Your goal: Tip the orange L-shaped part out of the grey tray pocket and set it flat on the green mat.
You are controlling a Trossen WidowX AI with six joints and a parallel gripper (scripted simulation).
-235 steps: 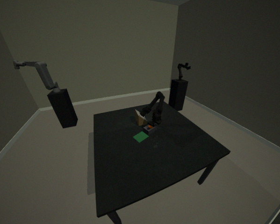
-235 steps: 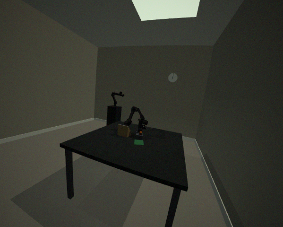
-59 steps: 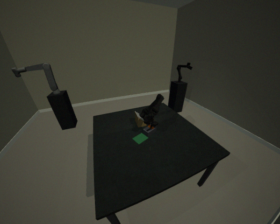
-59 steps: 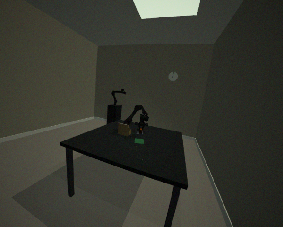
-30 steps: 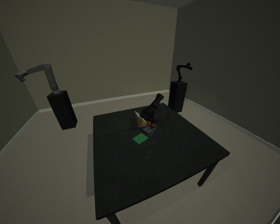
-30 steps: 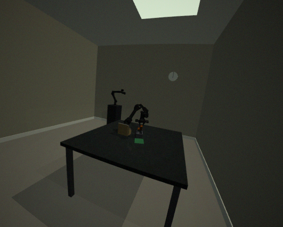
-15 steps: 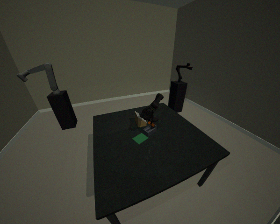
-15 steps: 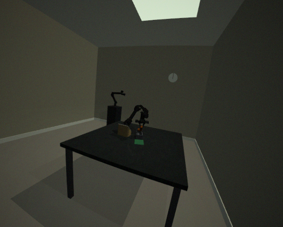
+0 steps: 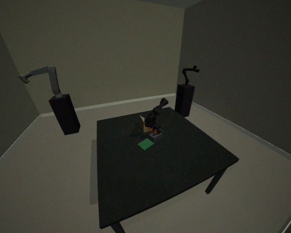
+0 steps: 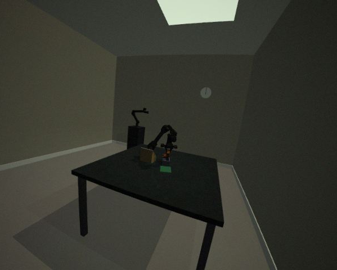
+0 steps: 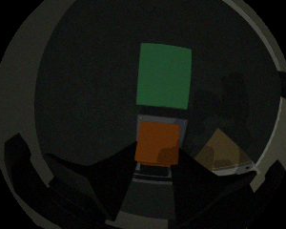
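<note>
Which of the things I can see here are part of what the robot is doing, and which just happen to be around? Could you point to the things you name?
Part of the job:
- orange part (image 9: 155,131) (image 10: 167,152) (image 11: 157,142), pinched in the fingers
- grey tray (image 9: 155,136) (image 10: 166,163) (image 11: 183,128)
- green mat (image 9: 145,144) (image 10: 165,169) (image 11: 164,76)

Just around:
- tan block (image 9: 144,126) (image 10: 146,155) (image 11: 220,152)
- wall clock (image 10: 205,92)
- pale arm on a stand (image 9: 53,80)

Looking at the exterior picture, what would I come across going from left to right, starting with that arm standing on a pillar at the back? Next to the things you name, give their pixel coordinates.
Black arm on a pillar (image 10: 139,111) → wooden wedge (image 10: 147,155) → green mat (image 10: 165,169) → round wall clock (image 10: 206,92).
</note>
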